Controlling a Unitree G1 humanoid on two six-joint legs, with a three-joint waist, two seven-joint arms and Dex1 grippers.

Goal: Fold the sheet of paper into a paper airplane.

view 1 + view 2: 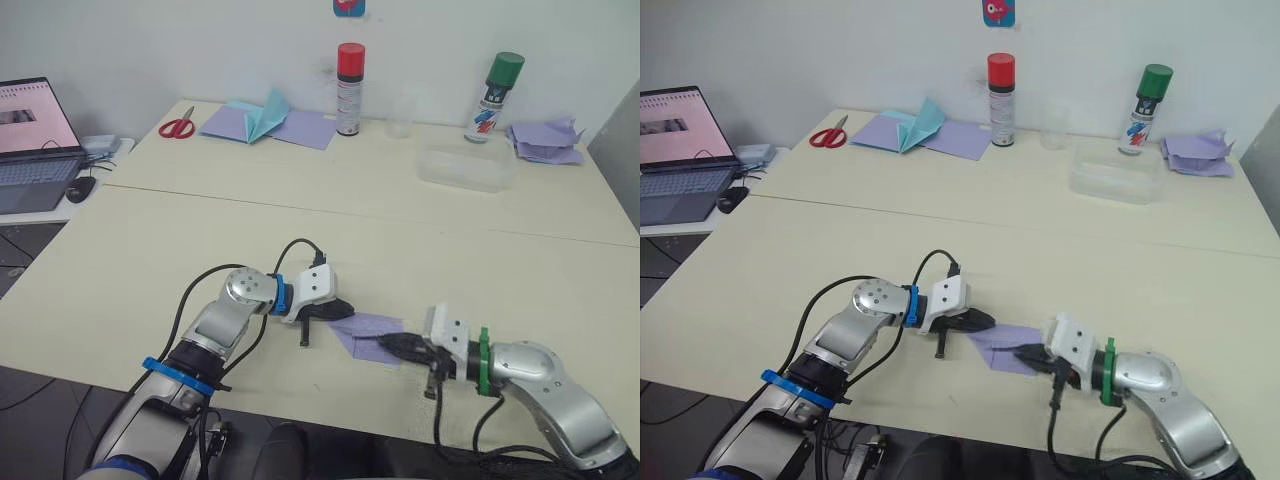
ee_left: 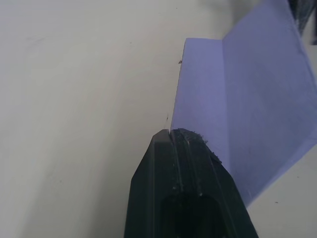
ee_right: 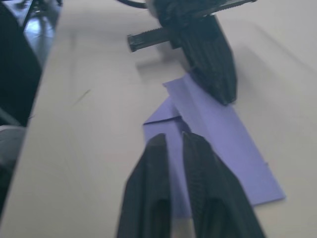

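The lavender sheet of paper (image 1: pixel 368 331), already folded into a small, narrow wedge with angled flaps and visible creases, lies flat near the front edge of the pale tabletop (image 1: pixel 400 240), one pointed end toward the robot's left.

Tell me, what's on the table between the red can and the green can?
Between the red-capped can and the green-capped can, the left eye view shows a clear cup.
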